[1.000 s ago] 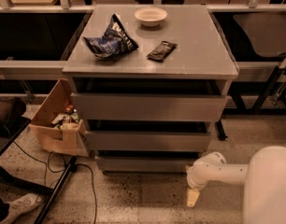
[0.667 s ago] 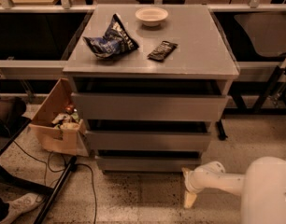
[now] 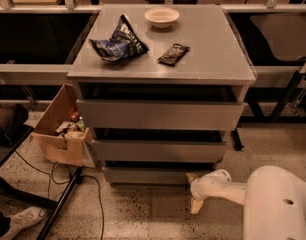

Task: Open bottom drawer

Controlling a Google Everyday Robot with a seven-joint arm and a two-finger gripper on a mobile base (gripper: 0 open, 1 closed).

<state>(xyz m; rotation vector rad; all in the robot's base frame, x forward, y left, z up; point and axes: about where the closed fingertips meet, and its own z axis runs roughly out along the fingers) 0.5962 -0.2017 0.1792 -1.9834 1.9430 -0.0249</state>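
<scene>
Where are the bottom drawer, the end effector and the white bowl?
bottom drawer (image 3: 145, 175): camera view, middle of its grey front.
end effector (image 3: 193, 191): camera view, between its fingertips, near the floor at the drawer's right corner.
white bowl (image 3: 162, 23): camera view, its front wall.

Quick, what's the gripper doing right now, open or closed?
Gripper: open, holding nothing, low by the right end of the bottom drawer.

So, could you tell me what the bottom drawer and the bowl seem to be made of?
The bottom drawer front looks like matte grey laminate or painted board: flat, even, no grain. The bowl looks like glazed ceramic or plastic, pale with a soft sheen. The gripper sits at the drawer's right end, near the floor.
</scene>
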